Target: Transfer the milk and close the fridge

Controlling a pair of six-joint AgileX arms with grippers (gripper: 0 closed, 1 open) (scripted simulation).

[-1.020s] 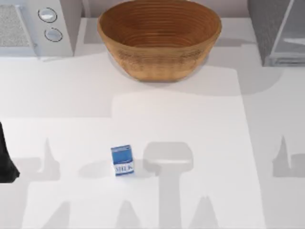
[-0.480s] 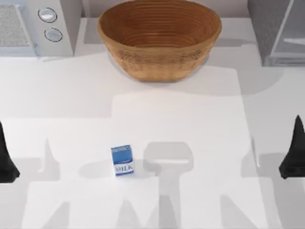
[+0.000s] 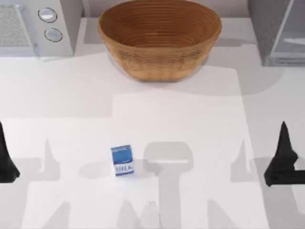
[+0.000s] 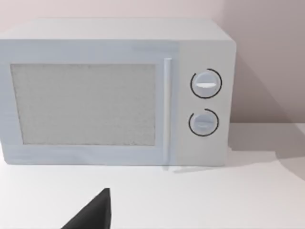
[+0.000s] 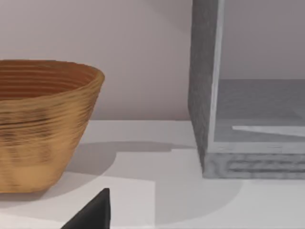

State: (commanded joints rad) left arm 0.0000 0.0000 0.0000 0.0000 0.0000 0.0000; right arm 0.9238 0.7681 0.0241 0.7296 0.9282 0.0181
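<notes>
The milk (image 3: 122, 160), a small blue-and-white carton, stands upright on the white table, a little left of the front middle. The fridge (image 3: 275, 32) stands at the back right corner. The right wrist view shows the fridge's speckled grey side (image 5: 205, 81) and a grey hollow (image 5: 259, 112) behind a pale edge. My right gripper (image 3: 283, 160) hovers near the right edge, far to the right of the milk and in front of the fridge. My left gripper (image 3: 5, 162) is parked at the left edge. Neither gripper touches the milk.
A large woven bowl (image 3: 159, 38) sits at the back middle, between a light-grey microwave (image 3: 35, 26) with two round knobs at the back left and the fridge. The left wrist view faces the microwave (image 4: 114, 95). The woven bowl (image 5: 43, 124) also appears in the right wrist view.
My right gripper has come in from the right edge and moved leftward over the table. The left gripper and the milk have not moved.
</notes>
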